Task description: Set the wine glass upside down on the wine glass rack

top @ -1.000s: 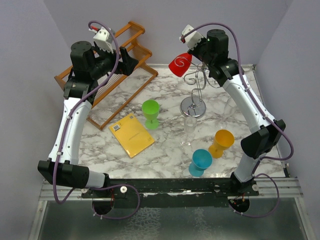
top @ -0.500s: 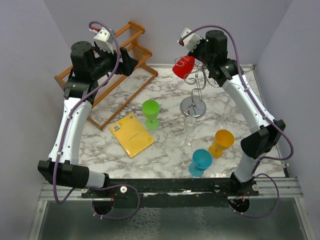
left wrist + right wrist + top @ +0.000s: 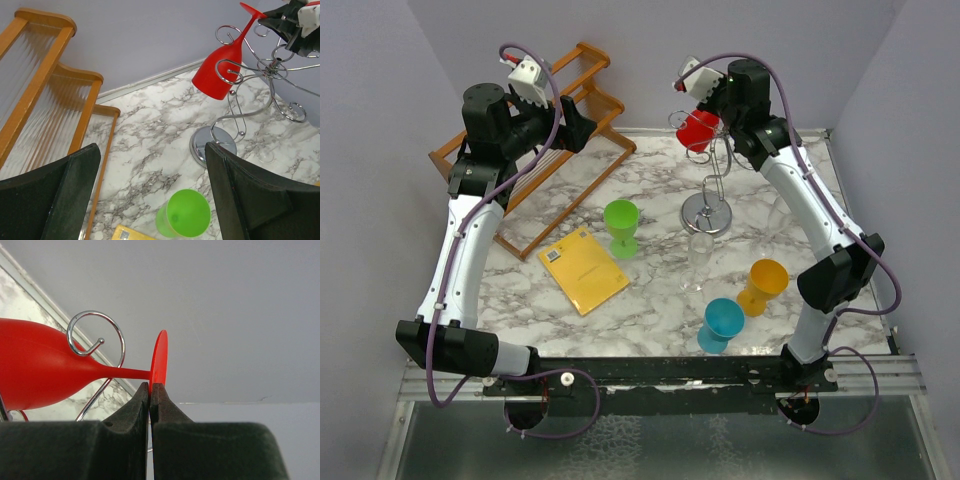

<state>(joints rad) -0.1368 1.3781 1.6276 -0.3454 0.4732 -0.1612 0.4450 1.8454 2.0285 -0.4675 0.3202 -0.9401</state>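
The red wine glass hangs bowl down, tilted, at the top of the silver wire wine glass rack. In the left wrist view the glass has its stem among the rack's scroll arms. My right gripper is shut on the rim of the glass's foot; a rack scroll curls beside the stem. My left gripper is open and empty, high over the back left, in front of the wooden rack.
A slatted wooden rack stands at the back left. A green cup, a yellow booklet, a clear glass, an orange cup and a blue cup stand on the marble table.
My right gripper has carried the red glass right and back, from left of the rack onto its upper scroll arms. The left arm has not moved.
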